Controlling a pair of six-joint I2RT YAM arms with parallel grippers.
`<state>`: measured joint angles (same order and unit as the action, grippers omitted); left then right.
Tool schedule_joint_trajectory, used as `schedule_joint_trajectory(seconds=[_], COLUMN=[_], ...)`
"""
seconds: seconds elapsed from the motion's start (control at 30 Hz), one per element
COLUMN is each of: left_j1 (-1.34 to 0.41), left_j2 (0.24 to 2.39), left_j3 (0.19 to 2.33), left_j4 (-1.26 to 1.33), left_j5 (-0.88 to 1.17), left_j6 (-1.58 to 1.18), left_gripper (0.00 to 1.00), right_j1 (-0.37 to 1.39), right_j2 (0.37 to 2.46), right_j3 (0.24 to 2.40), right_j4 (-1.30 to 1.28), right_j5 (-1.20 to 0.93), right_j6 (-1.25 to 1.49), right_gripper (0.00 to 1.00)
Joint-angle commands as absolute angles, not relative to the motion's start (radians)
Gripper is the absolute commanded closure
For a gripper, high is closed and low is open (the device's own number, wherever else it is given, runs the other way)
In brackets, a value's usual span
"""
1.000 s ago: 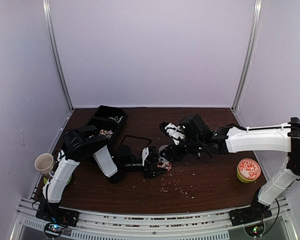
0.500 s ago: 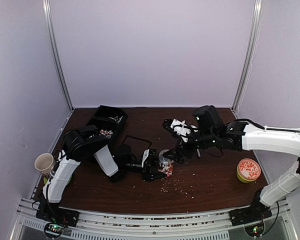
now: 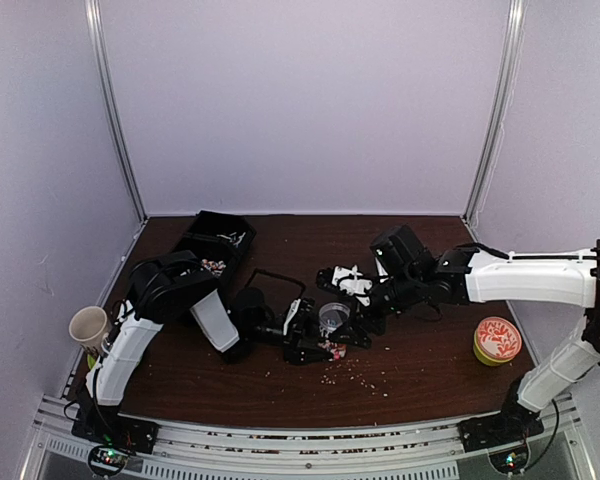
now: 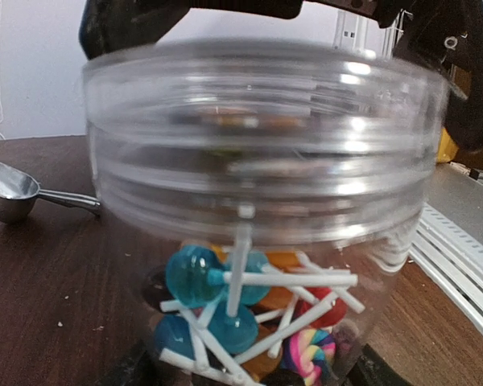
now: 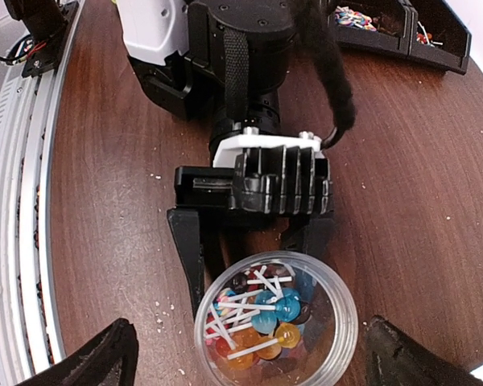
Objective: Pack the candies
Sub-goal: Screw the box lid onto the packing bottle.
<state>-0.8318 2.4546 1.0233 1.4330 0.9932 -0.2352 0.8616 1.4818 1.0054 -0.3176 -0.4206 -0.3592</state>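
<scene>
Left claw (image 3: pixel 323 336): jaws part-way closed on the lower wall of a clear jar (image 3: pixel 332 318), a finger on either side, gripping it.
Right claw (image 3: pixel 350 302): jaws spread wide with nothing in them, hanging just above the jar's mouth.
Contents: candies (image 5: pixel 262 318) lying in the bottom of the jar. They are lollipops with round heads in blue, orange and red, one with a pastel swirl, and thin white sticks crossing every way.
Fill: about the lower third, by my estimate, with room above.
Jar axis: upright, mouth open to the top. Whether its base rests on the table (image 3: pixel 430 375) I cannot tell.
Key relation: the candies lie straight down from the right claw, through the mouth. The left claw comes in from the side, so only the right arm has the top free.
Black bin (image 3: pixel 195 236): far left, nearer the occupied left arm.
Patterned disc (image 3: pixel 497 340): probably the lid, well to the right, nearer the right arm.
</scene>
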Motion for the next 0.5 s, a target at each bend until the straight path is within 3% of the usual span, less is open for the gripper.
schedule_joint_trajectory(seconds=[0.0, 0.47], left_j1=[-0.827, -0.827], left_j2=[2.497, 2.500], left_j3=[1.029, 1.035], left_j4=[1.458, 1.441], left_j5=[1.034, 1.023], left_j6=[-0.244, -0.241], left_gripper=[0.42, 0.42], right_j1=[0.845, 0.810], right_j2=[1.502, 1.557], right_j3=[1.035, 1.072], right_j4=[-0.314, -0.308], right_j5=[-0.443, -0.520], right_j6=[-0.342, -0.304], right_gripper=[0.03, 0.17])
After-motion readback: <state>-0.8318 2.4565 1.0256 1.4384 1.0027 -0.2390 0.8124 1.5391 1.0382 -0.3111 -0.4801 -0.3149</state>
